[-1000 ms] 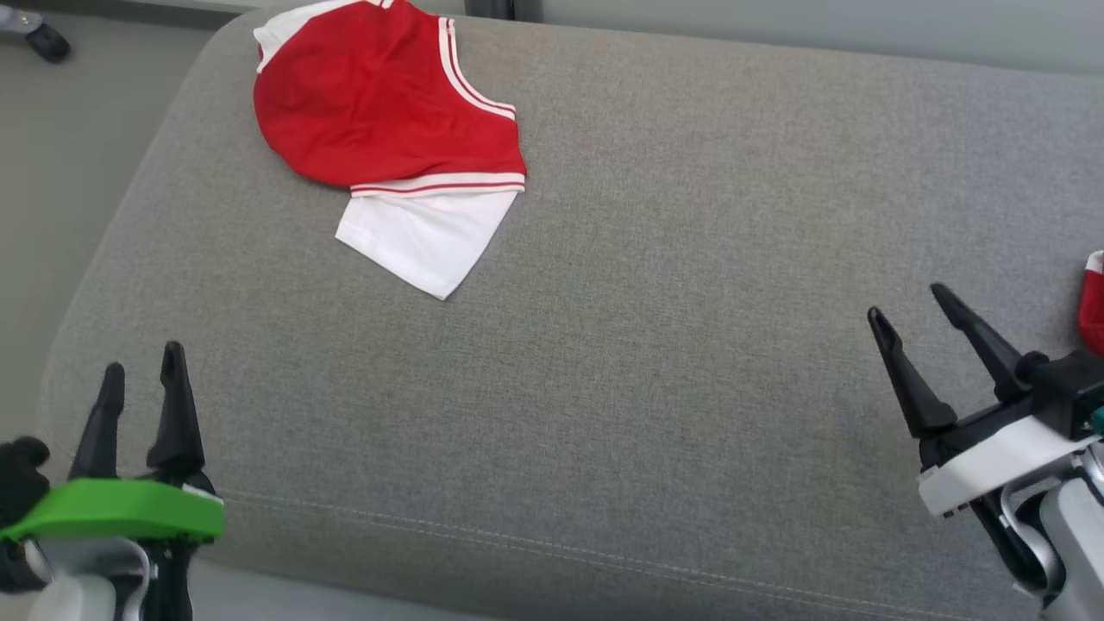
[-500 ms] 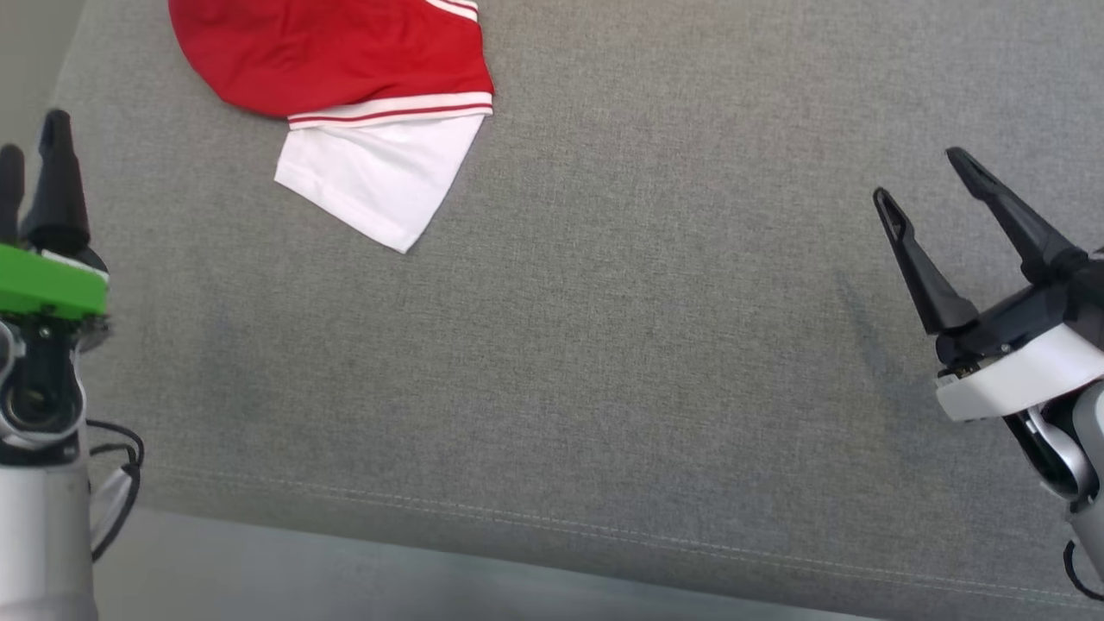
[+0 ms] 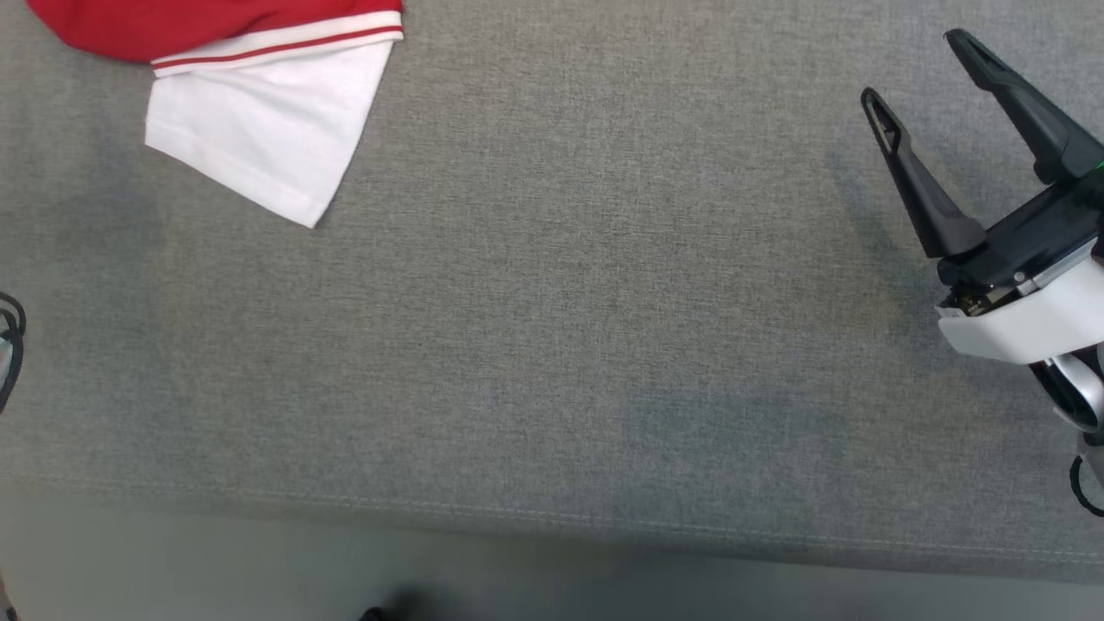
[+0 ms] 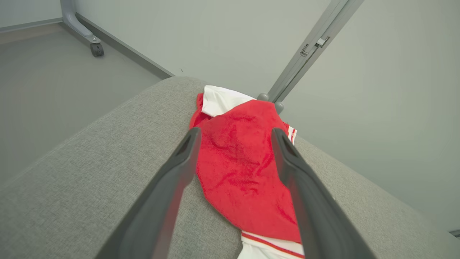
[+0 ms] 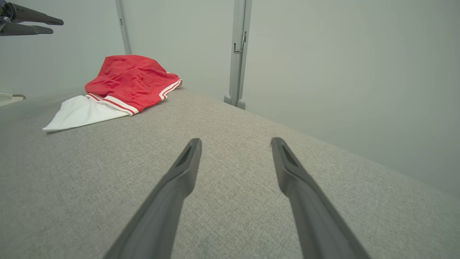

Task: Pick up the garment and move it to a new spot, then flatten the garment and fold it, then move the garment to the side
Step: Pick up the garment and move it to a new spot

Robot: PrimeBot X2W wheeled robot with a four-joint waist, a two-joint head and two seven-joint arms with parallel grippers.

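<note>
The garment [image 3: 259, 129] is a red shirt with white sleeves and striped trim, lying crumpled at the far left of a grey fabric cushion [image 3: 561, 302]. In the left wrist view my left gripper [image 4: 236, 131] hangs open above the garment [image 4: 237, 169], whose red body shows between the two fingers with nothing gripped. My right gripper [image 3: 912, 67] stands open at the right side of the cushion, far from the shirt. The right wrist view has its fingers spread [image 5: 236, 142] over bare fabric, the garment [image 5: 125, 82] at the far left, and the left gripper [image 5: 55, 26] in the air above it.
The cushion's front seam [image 3: 552, 516] runs along the bottom of the head view, with pale floor below. A grey wall and a metal post [image 5: 239, 54] stand behind the cushion. A caster wheel [image 4: 97, 49] sits on the floor beyond the left end.
The head camera has shifted, so the garment sits higher and further left in its view. Both arms have reached forward; the left gripper has passed out of the head view's left side. Both stay open.
</note>
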